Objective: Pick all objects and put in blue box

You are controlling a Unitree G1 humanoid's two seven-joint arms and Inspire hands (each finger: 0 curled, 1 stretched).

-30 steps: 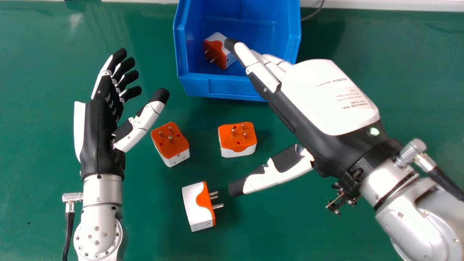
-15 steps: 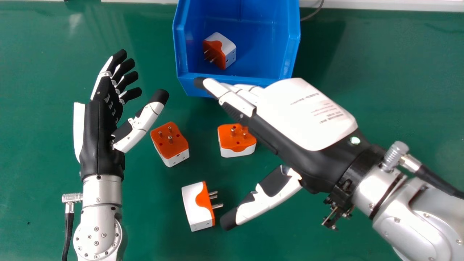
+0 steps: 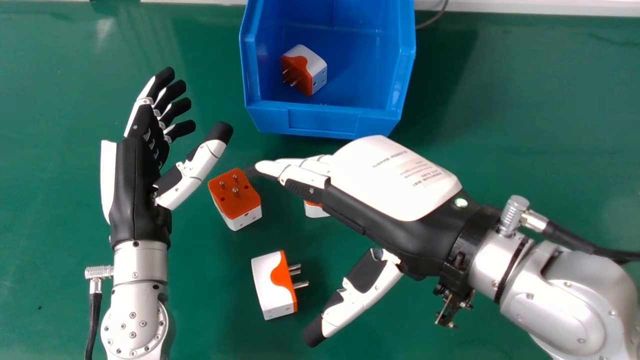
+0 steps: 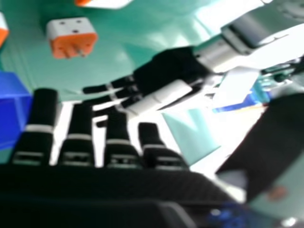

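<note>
As you looked down in the head view, the blue box (image 3: 322,121) stood at the far side of the green table (image 3: 50,75), and inside it lay one plug adapter (image 3: 306,70), tilted near the left wall, its orange face with metal pins turned to your left, its body white. Three more sat outside on the table, each white with an orange pin face. The left adapter (image 3: 235,197) had its pins pointing up and small holes in its white side. The lying adapter (image 3: 275,285), nearest you, rested on its side with pins aimed to your right. The covered adapter (image 3: 316,211) was mostly hidden beneath your right hand (image 3: 390,195); you couldn't tell whether they touched. That hand's fingers were straight and close together, pointing leftward, its thumb spread well away, the tip near the lying adapter. Your left hand (image 3: 137,170) was relaxed and open, fingers slightly fanned, its thumb out near the left adapter
</note>
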